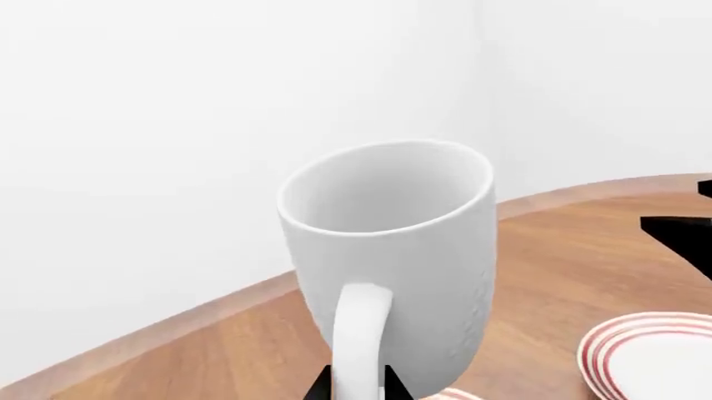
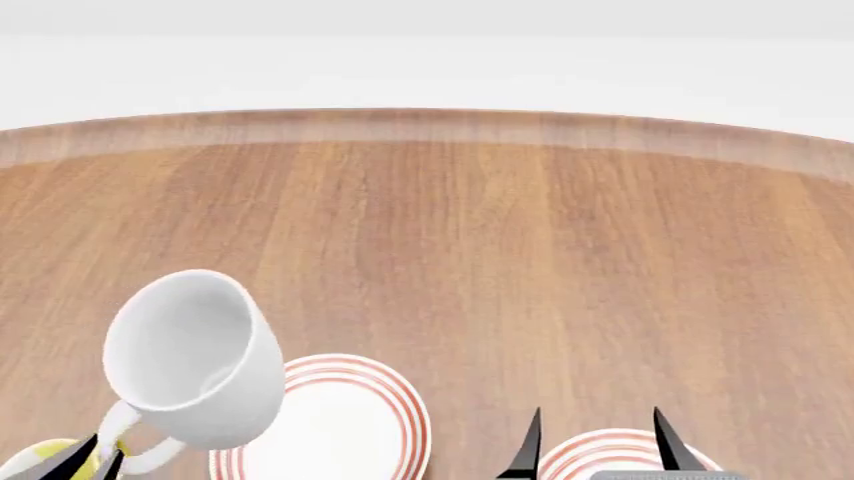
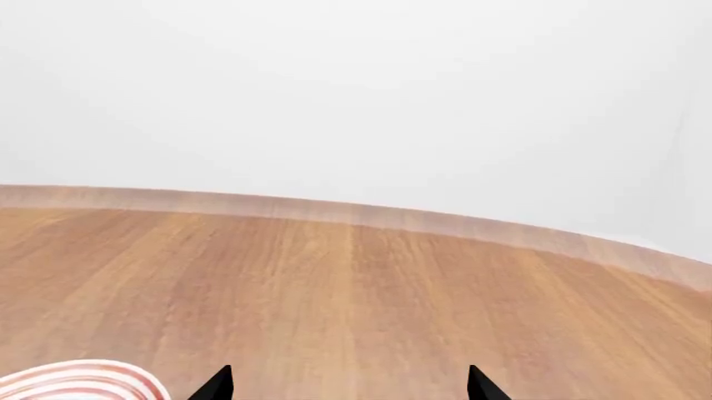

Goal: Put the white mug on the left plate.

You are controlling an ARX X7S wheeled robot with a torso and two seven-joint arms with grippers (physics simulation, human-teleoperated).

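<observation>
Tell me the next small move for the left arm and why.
Probably shift the white mug a little to the right, then lower it. The left gripper holds it by the handle, tilted and lifted, overlapping only the left plate at its left edge.

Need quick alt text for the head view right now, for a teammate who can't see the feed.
The left pincer grips the white mug by its handle, tilted and overlapping the left edge of the left plate on a wooden table. The right pincer hangs open over a second ringed plate; a yellow-trimmed mug peeks from the bottom-left corner.
</observation>
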